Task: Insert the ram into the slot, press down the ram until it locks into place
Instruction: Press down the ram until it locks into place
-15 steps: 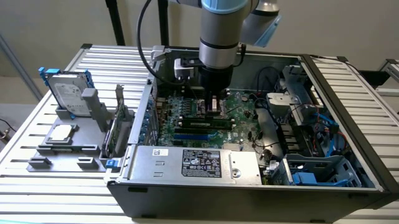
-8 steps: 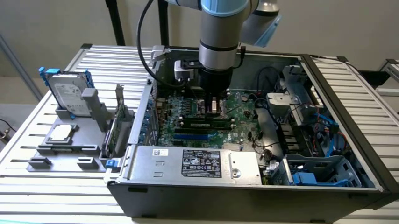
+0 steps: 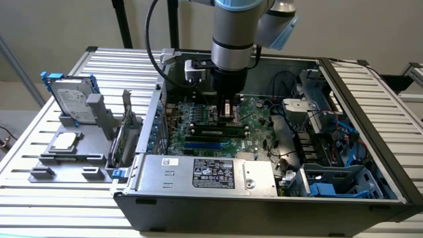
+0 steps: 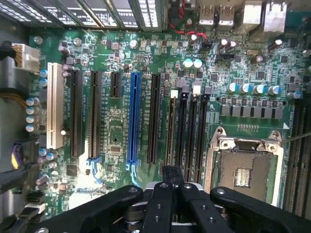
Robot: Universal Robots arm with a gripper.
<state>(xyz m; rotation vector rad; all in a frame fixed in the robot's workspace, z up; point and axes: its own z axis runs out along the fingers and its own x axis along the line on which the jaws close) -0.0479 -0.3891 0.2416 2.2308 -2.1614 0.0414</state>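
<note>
You are pressing down with the gripper (image 4: 172, 175), its fingers closed together and holding nothing, so keep the push straight and centred over the ram (image 4: 171, 131), which is sitting on edge in the slot (image 3: 217, 132), the memory socket nearest the blue slot (image 4: 133, 119). Judge the latches (image 4: 173, 94) at its ends before easing off. In the exterior view your arm (image 3: 233, 34) is hanging vertical inside the computer case (image 3: 264, 208), wrist pointing down at the motherboard (image 4: 116, 131).

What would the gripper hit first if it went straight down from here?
Most likely the top edge of the ram, which sits edge-on right under the shut gripper. Depth is unclear, so they may already touch.
</note>
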